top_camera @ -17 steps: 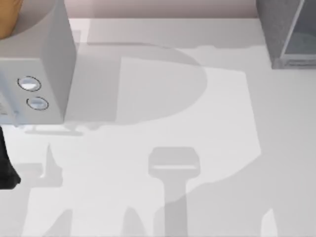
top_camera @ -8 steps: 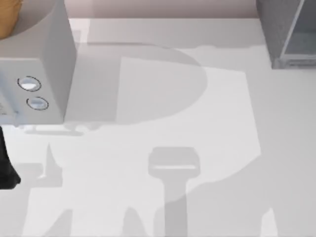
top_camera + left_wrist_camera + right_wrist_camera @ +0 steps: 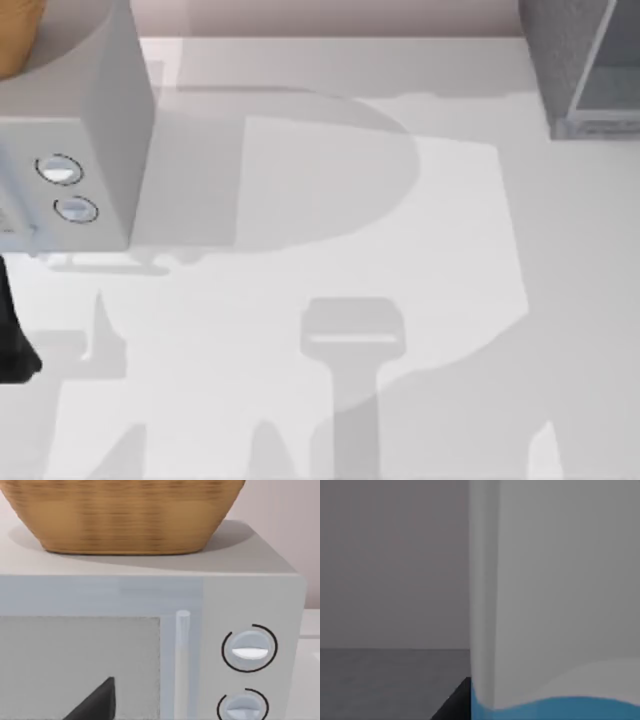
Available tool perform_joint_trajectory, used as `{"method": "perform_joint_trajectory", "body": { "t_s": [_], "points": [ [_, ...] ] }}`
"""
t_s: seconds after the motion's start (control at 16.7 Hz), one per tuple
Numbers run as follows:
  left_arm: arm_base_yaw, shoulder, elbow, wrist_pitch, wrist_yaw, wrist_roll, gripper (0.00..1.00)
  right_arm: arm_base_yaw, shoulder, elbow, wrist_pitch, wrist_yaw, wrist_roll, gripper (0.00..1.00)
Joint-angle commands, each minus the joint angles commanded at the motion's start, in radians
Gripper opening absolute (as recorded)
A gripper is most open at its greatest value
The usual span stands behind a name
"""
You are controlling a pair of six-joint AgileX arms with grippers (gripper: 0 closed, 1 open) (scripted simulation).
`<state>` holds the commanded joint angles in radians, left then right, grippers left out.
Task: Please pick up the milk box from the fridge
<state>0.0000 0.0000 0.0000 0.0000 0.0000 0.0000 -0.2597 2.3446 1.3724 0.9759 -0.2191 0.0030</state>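
The fridge, dark grey with a pale glass front, stands at the tabletop's far right corner. The right wrist view looks into its grey interior, with the milk box very close to the camera, white above and bright blue below; a dark finger shows just beside the carton's base, and I cannot tell how the right gripper is set. At the far left corner stands a lighter grey box with two round knobs and a woven basket on its top. A dark part of the left arm sits at the left edge, its gripper's set also impossible to tell.
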Motion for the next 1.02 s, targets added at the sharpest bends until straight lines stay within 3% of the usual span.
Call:
{"method": "perform_joint_trajectory", "body": {
  "t_s": [0.72,1.02],
  "points": [
    [0.0,0.0,0.0,0.0,0.0,0.0,1.0,0.0,-0.112,0.026,-0.142,-0.003,0.004,0.0],
    [0.0,0.0,0.0,0.0,0.0,0.0,1.0,-0.016,-0.222,-0.136,-0.072,-0.028,0.005,0.0]
  ]
}}
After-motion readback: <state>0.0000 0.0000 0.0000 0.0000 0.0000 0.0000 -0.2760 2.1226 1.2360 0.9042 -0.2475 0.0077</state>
